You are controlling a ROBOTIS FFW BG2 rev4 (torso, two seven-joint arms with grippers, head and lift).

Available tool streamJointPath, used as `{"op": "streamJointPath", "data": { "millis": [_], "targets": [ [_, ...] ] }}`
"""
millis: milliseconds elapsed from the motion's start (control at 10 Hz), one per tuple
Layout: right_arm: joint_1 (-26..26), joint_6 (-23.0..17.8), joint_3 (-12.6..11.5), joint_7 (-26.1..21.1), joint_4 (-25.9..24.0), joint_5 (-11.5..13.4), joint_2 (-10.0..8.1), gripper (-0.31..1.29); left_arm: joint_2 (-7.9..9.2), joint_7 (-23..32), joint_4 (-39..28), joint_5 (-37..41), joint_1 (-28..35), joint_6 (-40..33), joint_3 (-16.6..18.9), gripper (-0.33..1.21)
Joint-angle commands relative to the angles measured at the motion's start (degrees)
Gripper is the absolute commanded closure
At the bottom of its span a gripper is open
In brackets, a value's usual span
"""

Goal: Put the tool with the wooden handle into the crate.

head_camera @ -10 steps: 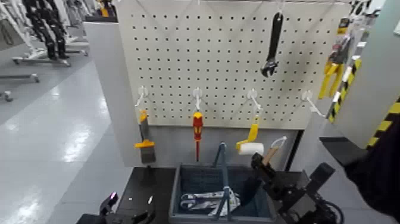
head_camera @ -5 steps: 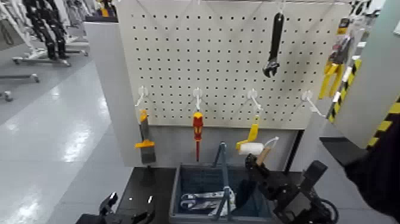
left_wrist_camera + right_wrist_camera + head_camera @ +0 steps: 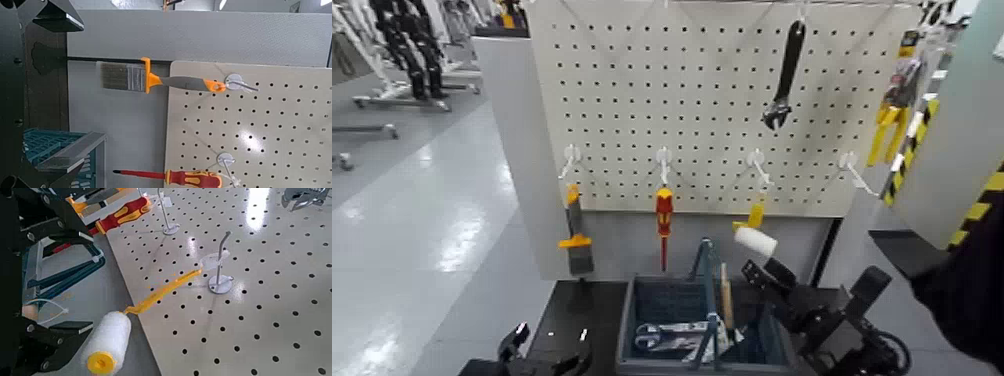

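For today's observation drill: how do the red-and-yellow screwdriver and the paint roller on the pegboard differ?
The screwdriver hangs straight down; the paint roller hangs tilted. The screwdriver ends in a thin shaft, the paint roller in a fat white cylinder. The screwdriver's handle is red with yellow; the paint roller's is yellow. Both hang from white hooks above the crate.

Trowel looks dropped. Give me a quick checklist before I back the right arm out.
1. Trowel inside the crate: ok. Its wooden handle stands upright beside the crate's bar handle.
2. Right gripper let go: ok. In the right wrist view the fingers are spread wide, with the handle end loose between them.
3. Blade resting on the crate floor: cannot tell, it is hidden.
4. Clearance from the paint roller: not ok. It hangs just above the right gripper, so withdraw low and slowly.
5. Left gripper out of the way: ok. It is parked low, to the left of the crate.
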Motion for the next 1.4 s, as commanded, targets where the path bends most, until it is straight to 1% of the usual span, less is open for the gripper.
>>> {"op": "streamJointPath", "data": {
  "millis": [100, 400, 500, 600, 700, 900, 1000, 1200, 1400],
  "targets": [
    [0.22, 0.07, -0.11, 0.24, -0.44, 0.12, 0.07, 0.14, 0.00, -0.01, 0.08, 0.00, -0.10, 0.08, -0.03, 0.11],
    [0.74, 0.07, -0.29, 0.59, -1.58, 0.12, -0.02, 0.14, 0.00, -0.01, 0.17, 0.00, -0.10, 0.17, -0.12, 0.11],
    [1.36, -0.11, -0.46, 0.50, -2.90, 0.48, 0.07, 0.14, 0.00, -0.01, 0.17, 0.00, -0.19, 0.17, -0.12, 0.11],
    [2.33, -0.20, -1.17, -0.38, -5.01, 1.88, 0.25, 0.14, -0.09, -0.01, 0.25, 0.00, -0.19, 0.17, -0.12, 0.11],
    [3.91, -0.11, -2.13, -2.49, -8.09, 4.43, 0.60, 0.14, -0.09, -0.01, 0.25, 0.00, -0.19, 0.17, -0.12, 0.11],
    [6.98, 1.30, -4.24, -7.23, -14.68, 11.37, 1.04, 0.14, -0.09, -0.01, 0.25, 0.00, -0.10, 0.08, -0.12, 0.11],
    [8.39, 1.91, -4.77, -9.34, -17.49, 14.80, 1.21, 0.14, -0.09, -0.01, 0.25, 0.00, -0.10, 0.08, -0.03, 0.11],
    [10.94, 2.44, -5.12, -12.33, -21.18, 19.28, 1.92, 0.14, 0.00, -0.01, 0.25, 0.00, -0.01, -0.09, 0.06, 0.11],
    [13.93, 0.94, -5.56, -16.46, -23.82, 23.94, 3.15, 0.14, 0.00, -0.01, 0.17, 0.09, 0.07, -0.18, 0.06, 0.11]
  ]
}}
